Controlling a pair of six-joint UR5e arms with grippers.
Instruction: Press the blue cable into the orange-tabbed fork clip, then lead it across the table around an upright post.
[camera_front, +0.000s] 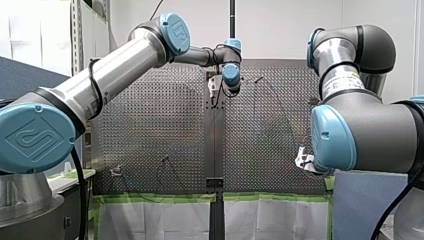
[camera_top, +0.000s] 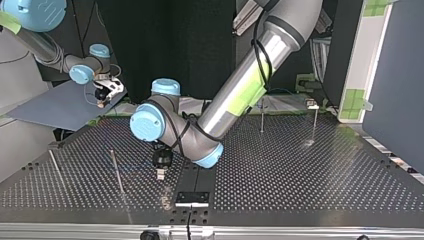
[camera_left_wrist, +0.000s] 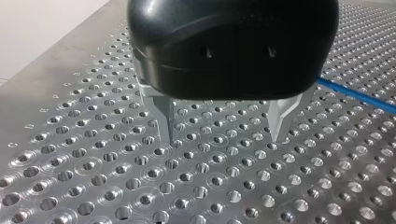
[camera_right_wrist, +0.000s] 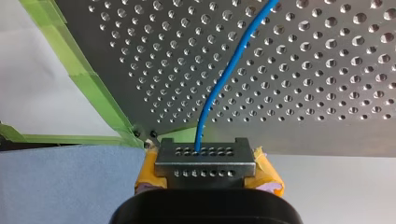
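Note:
My right gripper (camera_right_wrist: 205, 157) is shut on the blue cable (camera_right_wrist: 224, 79), its yellow pads showing at both sides. It hangs just off the table's edge, at the top view's far left (camera_top: 102, 101). From the jaws the cable runs out over the perforated plate. My left gripper (camera_left_wrist: 223, 139) is black with metal fingers (camera_left_wrist: 164, 122). It stands open just above the plate with nothing between them. A stretch of the blue cable (camera_left_wrist: 357, 94) lies beside it. In the top view my left gripper (camera_top: 160, 172) points down near the table's middle.
Thin upright posts stand on the plate (camera_top: 280, 165): one (camera_top: 116, 170) close beside my left gripper, another (camera_top: 56, 167) further left, two more (camera_top: 262, 115) (camera_top: 314, 122) at the far right. A small clip fixture (camera_front: 116, 171) sits at the front view's near left. Green tape (camera_right_wrist: 88, 79) lines the edge.

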